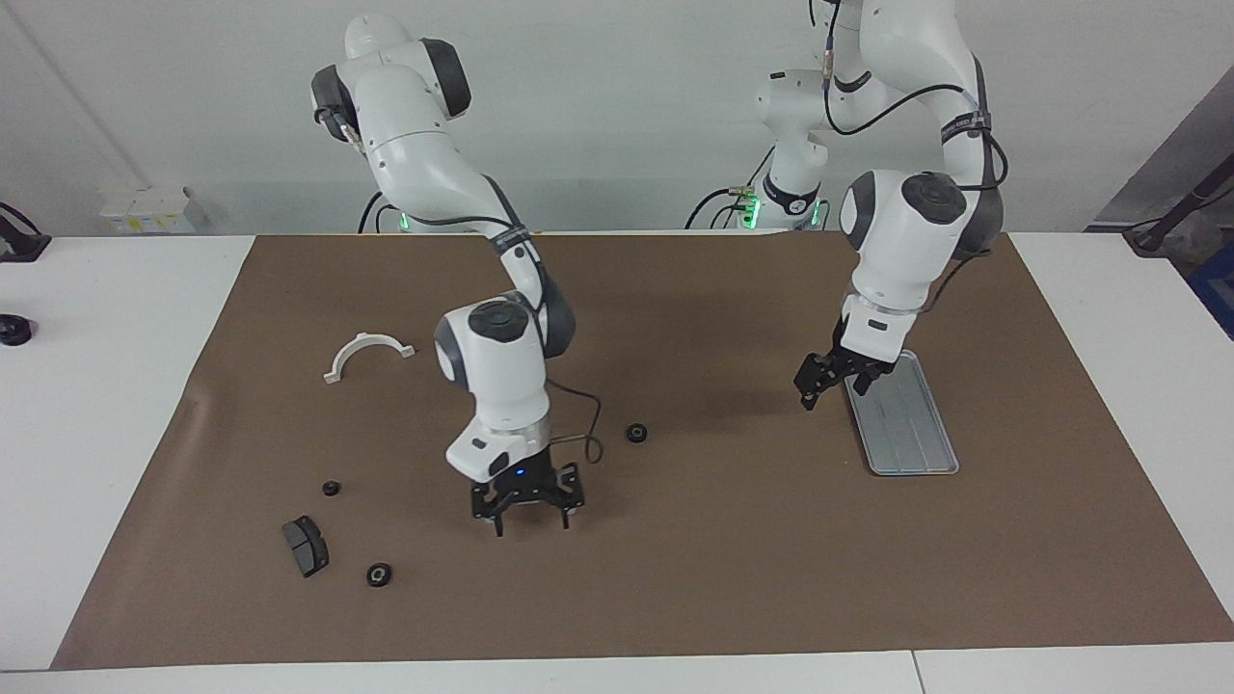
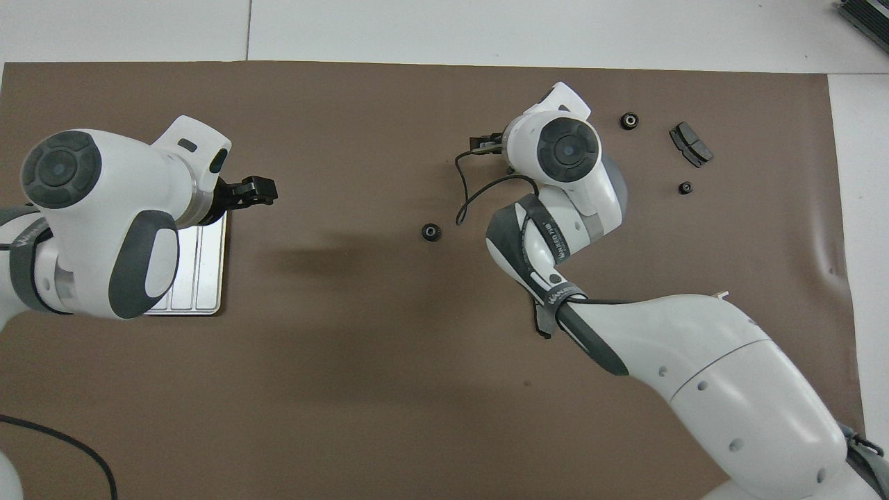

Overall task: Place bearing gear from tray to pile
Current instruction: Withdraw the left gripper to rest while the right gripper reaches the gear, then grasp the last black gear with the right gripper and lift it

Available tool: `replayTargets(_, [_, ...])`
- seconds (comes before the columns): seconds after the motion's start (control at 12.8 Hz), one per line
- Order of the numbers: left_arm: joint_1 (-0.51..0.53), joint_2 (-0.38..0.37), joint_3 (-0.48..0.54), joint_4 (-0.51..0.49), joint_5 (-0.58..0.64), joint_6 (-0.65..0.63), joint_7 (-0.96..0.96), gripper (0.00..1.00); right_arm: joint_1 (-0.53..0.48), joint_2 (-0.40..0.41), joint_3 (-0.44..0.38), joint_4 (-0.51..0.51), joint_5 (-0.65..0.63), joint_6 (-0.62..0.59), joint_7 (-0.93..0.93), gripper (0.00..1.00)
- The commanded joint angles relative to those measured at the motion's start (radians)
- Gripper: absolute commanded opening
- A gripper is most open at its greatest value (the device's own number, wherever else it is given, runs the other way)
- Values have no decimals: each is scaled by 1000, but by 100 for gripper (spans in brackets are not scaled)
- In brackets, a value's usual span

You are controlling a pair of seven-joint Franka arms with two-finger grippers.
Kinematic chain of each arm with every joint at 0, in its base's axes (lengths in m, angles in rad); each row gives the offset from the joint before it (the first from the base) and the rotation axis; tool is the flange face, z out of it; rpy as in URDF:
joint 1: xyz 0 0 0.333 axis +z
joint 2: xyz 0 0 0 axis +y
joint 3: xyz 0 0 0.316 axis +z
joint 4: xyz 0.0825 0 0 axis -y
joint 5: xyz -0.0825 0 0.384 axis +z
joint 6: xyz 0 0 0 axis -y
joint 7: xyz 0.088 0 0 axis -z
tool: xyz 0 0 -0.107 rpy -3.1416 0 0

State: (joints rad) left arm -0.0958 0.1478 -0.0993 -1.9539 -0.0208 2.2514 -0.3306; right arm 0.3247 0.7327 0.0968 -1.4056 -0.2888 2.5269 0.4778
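you have one bearing gear [image 1: 635, 433] lying alone on the brown mat [image 1: 675, 578] in the middle of the surface, between the two arms, and that is the relation to watch: it sits nearer to the robots than the right gripper [image 1: 527, 520], and just beside it toward the left arm's end. the right gripper is clearly the closer of the two. it hangs low over the mat with its fingers spread apart and nothing between them, wrist tilted off straight down, the forearm folded in from the right arm's base.

the pile [image 1: 355, 535] (two small black rings [image 2: 629, 120], with a brake pad [image 1: 305, 546] among them) lies toward the right arm's end, well apart from the lone gear.

the left gripper [image 1: 834, 383] hovers over the edge of the tray [image 1: 911, 443], fingers apart and empty, tilted down toward the middle. the tray shows no gear on its ridged floor, as far as you can see.

a round part has no long axis, so any approach angle should serve.
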Motion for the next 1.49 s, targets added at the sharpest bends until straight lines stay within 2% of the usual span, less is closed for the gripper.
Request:
replayTargets(0.0, [68, -30, -11, 27, -2, -120, 224, 100, 75, 1, -12, 5, -4, 6, 27, 100])
replayTargets(0.24, [91, -30, 4, 105, -1, -272, 381, 100, 132, -16, -9, -27, -7, -2, 61, 100])
replayTargets(0.47, [97, -40, 36, 176, -2, -367, 390, 100, 161, -42, -9, -73, -7, -22, 88, 100])
replayTargets(0.63, [93, -46, 49, 223, -2, -424, 389, 100, 175, -64, -8, -93, -9, -104, 88, 95])
replayTargets(0.94, [70, -99, 81, 269, -1, -508, 386, 100, 188, -82, -3, -96, 0, -213, 108, 75])
replayTargets(1.1, [76, -99, 79, 320, -2, -579, 387, 100, 201, -84, -3, -98, 3, -218, 127, 71])
replayTargets(1.41, [67, -144, 69, 297, -2, -621, 383, 100, 201, -82, -3, -96, 7, -201, 128, 69])
